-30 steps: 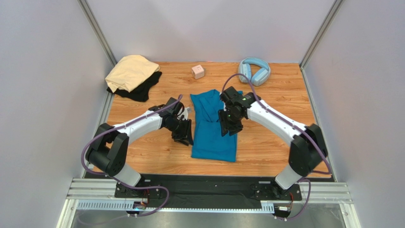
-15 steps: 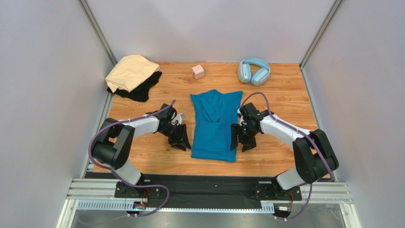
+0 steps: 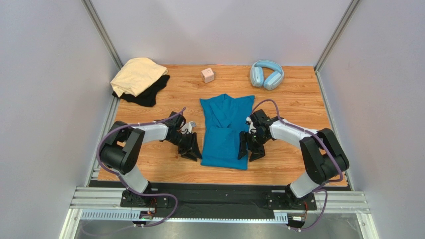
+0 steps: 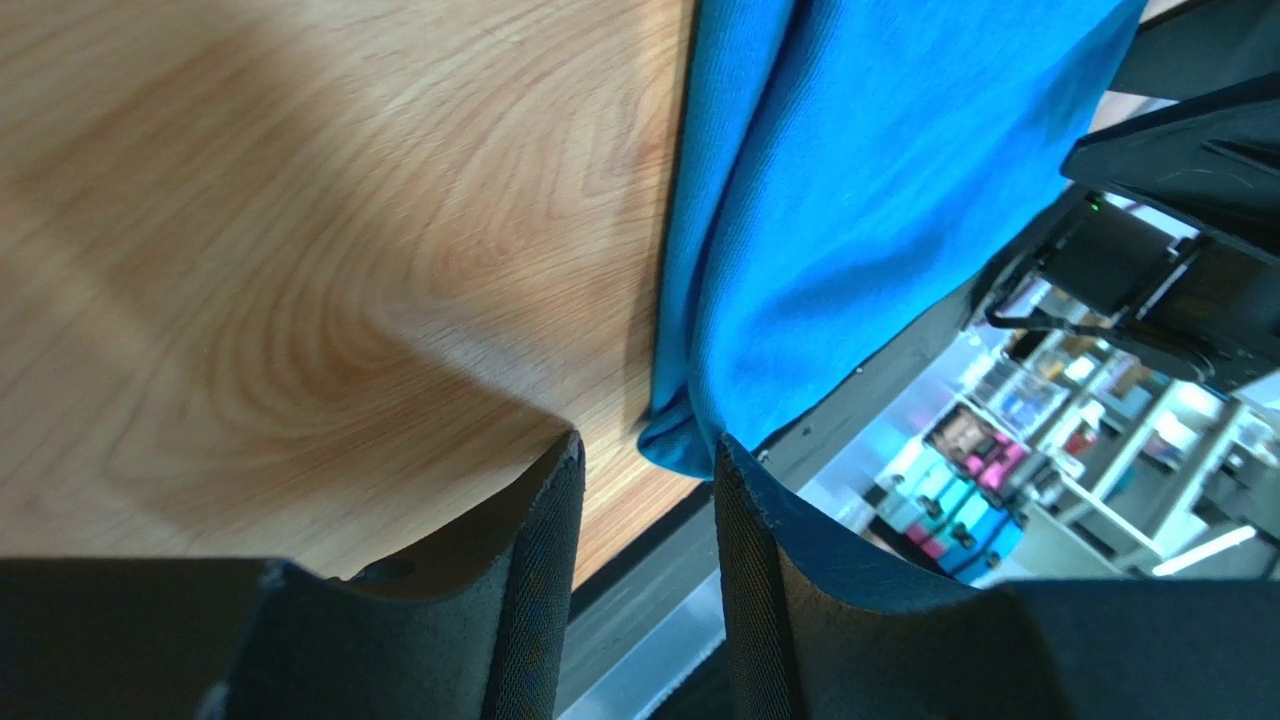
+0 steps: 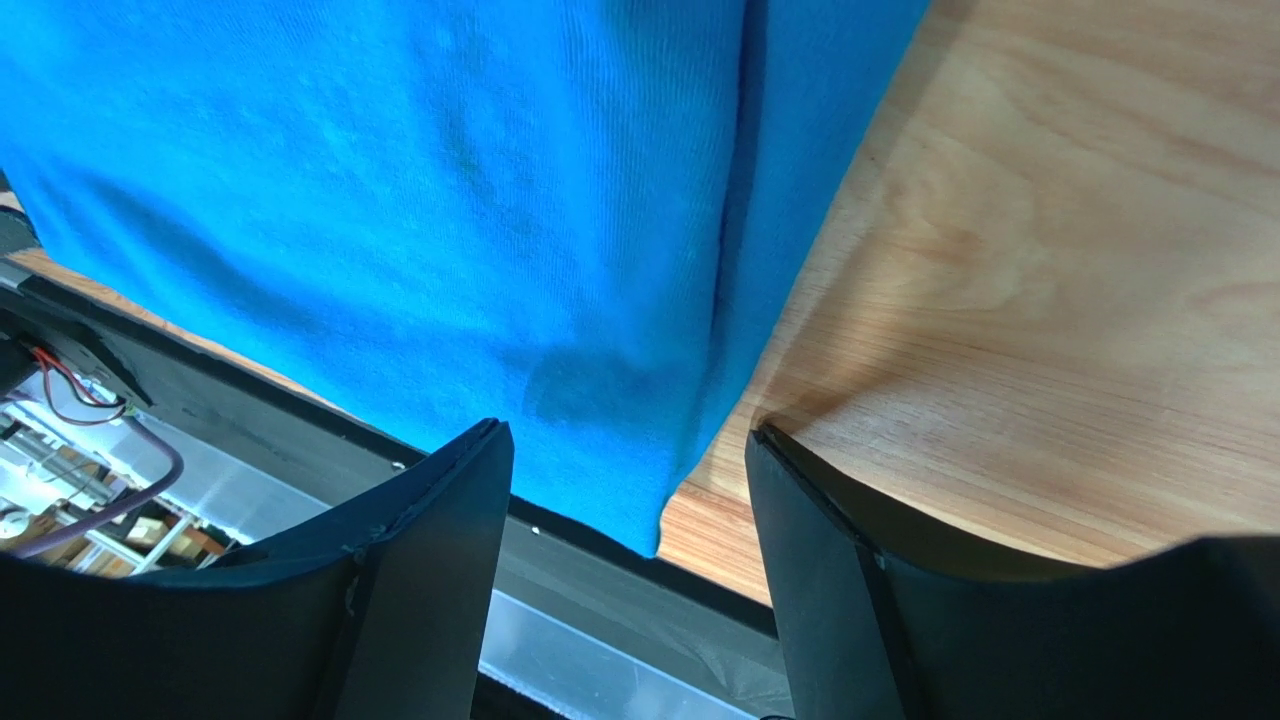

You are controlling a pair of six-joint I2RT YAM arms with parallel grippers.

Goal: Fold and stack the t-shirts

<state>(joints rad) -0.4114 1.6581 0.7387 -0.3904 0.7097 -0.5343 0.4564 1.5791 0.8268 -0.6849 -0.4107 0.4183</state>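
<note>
The left gripper (image 3: 192, 151) is partly open and empty, just beside the blue t-shirt (image 3: 224, 134). The right gripper (image 3: 249, 149) is wide open, empty, at its other edge.

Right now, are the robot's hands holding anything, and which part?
Nothing is held. The left gripper and right gripper are open, each at a near corner of the blue t-shirt.

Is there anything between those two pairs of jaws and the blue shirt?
Nothing visible. The jaws stand open either side of the teal-blue shirt, at its near corners, with only bare wood around them. The pink cube and headphones sit far back, out of the way.
</note>
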